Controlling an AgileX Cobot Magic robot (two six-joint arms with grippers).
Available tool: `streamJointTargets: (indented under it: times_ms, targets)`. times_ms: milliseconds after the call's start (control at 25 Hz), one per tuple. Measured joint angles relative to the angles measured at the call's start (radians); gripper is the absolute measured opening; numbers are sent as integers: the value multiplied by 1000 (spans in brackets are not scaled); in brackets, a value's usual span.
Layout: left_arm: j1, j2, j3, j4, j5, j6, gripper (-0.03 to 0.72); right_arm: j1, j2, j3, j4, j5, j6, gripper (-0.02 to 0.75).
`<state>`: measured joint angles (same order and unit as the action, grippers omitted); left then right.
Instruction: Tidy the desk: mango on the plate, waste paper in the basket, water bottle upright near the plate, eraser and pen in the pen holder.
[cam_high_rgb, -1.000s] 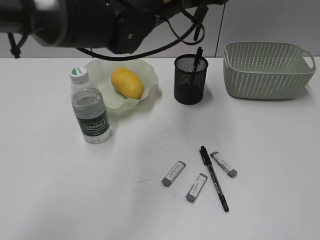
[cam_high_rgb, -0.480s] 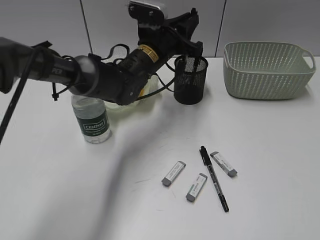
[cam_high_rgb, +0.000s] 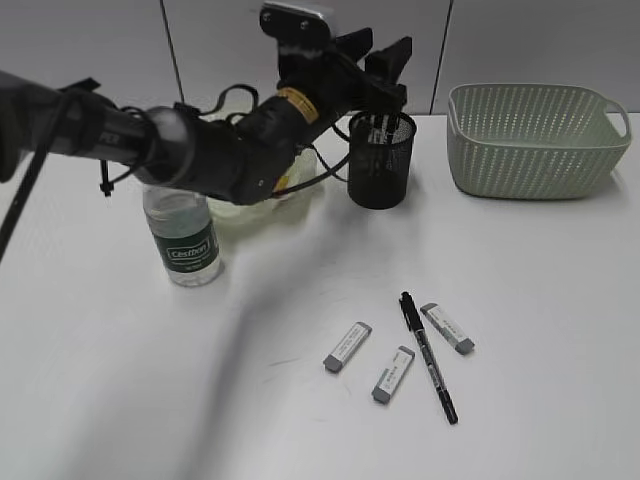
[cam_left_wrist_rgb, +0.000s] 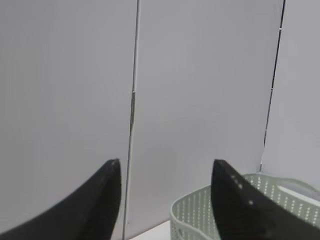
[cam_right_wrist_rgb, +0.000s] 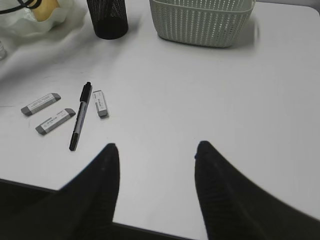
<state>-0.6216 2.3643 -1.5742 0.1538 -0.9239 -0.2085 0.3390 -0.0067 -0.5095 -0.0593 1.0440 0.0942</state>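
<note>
On the wide white desk (cam_high_rgb: 120, 380), the sage-green woven-look plastic basket (cam_high_rgb: 535, 140) sits at the right rear. The left gripper (cam_high_rgb: 385, 62) hovers with jaws apart above the black mesh pen holder (cam_high_rgb: 380, 160). The right gripper (cam_right_wrist_rgb: 155, 150) is likewise spread, empty. A black pen (cam_high_rgb: 428, 356) lies among three grey erasers (cam_high_rgb: 347, 346).

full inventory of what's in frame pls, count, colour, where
Desk: 1, white, under everything.
Water bottle: 1, clear with dark green label, upright, left, beside the plate.
Plate: 1, pale green, rear left, mostly behind the arm.
Mango: 1, yellow, on the plate.
Pen holder: 1, black mesh, rear centre.
Basket: 1, sage green, rear right.
Erasers: 3, white and grey, front centre.
Pens: at least 2, black, one lying between the erasers, the rest in the pen holder.
Left gripper: black, open, above the pen holder.
Right gripper: black, open, above the desk.
</note>
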Motion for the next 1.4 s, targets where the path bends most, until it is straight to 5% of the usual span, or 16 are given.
streamJointTargets:
  times_ms: [120, 400, 640, 760, 1040, 1400]
  targets:
    - [0, -107, 1, 56, 242, -71, 433, 0, 0, 0, -1, 0, 0, 393]
    - [-23, -515, 48, 204, 1304, -73, 340, 0, 0, 0, -2, 0, 0, 393]
    - [-23, -1003, 452, 134, 1701, -54, 335, 0, 0, 0, -3, 0, 0, 393]
    - [-23, -1321, 657, 52, 1823, -54, 351, 0, 0, 0, -3, 0, 0, 386]
    - [-26, -2040, 977, -30, 1897, -15, 526, 0, 0, 0, -3, 0, 0, 382]
    - [-28, -2369, 1035, -44, 1979, 25, 543, 0, 44, -17, -2, -44, -1, 382]
